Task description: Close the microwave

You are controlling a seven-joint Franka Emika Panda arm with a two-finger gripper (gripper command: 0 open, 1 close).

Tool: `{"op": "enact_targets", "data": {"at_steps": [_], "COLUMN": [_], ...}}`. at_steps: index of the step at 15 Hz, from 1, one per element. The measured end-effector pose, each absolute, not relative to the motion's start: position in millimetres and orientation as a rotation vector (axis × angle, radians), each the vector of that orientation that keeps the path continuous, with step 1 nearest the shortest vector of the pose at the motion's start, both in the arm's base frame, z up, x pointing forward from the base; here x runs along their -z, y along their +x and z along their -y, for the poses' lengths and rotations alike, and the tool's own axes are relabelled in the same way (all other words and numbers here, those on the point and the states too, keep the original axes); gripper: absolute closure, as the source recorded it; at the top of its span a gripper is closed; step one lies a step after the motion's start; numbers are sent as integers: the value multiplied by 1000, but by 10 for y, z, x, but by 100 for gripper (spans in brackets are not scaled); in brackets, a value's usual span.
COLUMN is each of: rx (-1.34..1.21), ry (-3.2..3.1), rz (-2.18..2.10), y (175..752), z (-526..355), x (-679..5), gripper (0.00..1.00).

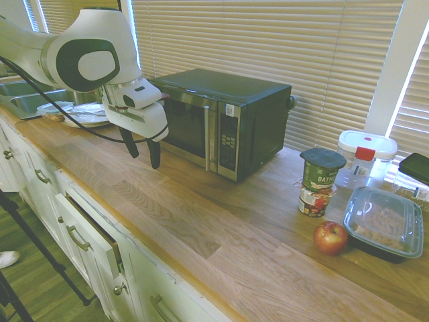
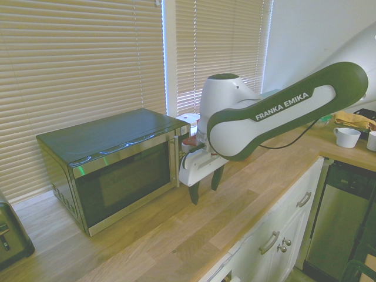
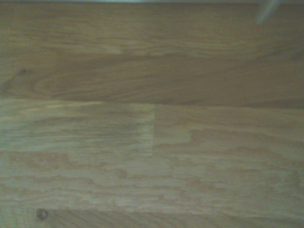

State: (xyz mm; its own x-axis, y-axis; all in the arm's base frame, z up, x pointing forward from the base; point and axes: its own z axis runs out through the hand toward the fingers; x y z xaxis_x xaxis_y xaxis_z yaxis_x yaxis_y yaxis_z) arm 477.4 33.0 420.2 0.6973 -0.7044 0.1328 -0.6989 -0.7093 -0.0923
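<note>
The black microwave (image 1: 221, 117) (image 2: 114, 161) stands on the wooden counter against the blinds. Its silver-trimmed glass door looks flush with the front, and the vertical handle (image 1: 206, 137) and button panel (image 1: 228, 139) face forward. My gripper (image 1: 144, 159) (image 2: 204, 195) hangs just above the counter, in front of the door's handle side. It is open, holds nothing and touches nothing. In the wrist view blurred countertop wood (image 3: 152, 123) shows, with the tip of the microwave's handle at the top edge.
Stacked cups (image 1: 320, 181), an apple (image 1: 330, 237), a black lidded tray (image 1: 385, 223) and a white container (image 1: 365, 155) sit at one end of the counter. Plates (image 1: 84, 114) and a sink (image 1: 23, 100) lie at the other. A drawer (image 1: 94, 231) stands ajar. Mugs (image 2: 346, 137).
</note>
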Motion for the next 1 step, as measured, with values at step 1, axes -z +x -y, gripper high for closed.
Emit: {"op": "enact_targets", "data": {"at_steps": [1], "rx": [239], "ry": [-2866], "rz": [-1182], "y": [4736], "z": [-311], "x": [-4183], "gripper": [0]}}
